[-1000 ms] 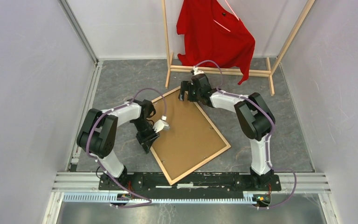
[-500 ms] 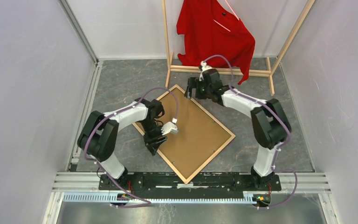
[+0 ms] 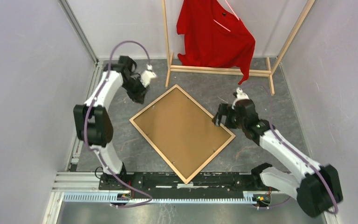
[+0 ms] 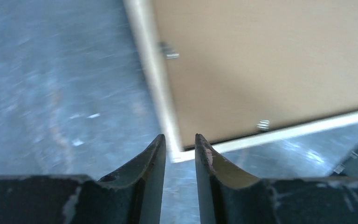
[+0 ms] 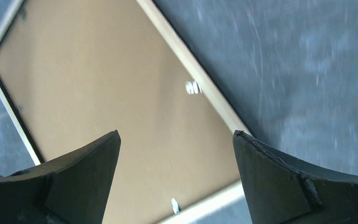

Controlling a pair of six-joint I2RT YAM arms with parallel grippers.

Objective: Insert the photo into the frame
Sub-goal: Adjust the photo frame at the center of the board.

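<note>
- Since the frame (image 3: 158, 152) lies back up with the brown backing board (image 3: 182, 133) seated in it and the photo out of sight, perhaps beneath, the step looks like pressing down the metal tabs (image 5: 193, 87). Press each squarely, without shoving the frame.
- The left gripper (image 4: 179, 140) hovers just off the far-left rail, fingers narrowly parted and empty.
- The right gripper (image 5: 177, 133) is spread wide and empty over the right rail.
- The frame sits flat mid-table, turned diamond-wise, its long axis running from far left to near right.
</note>
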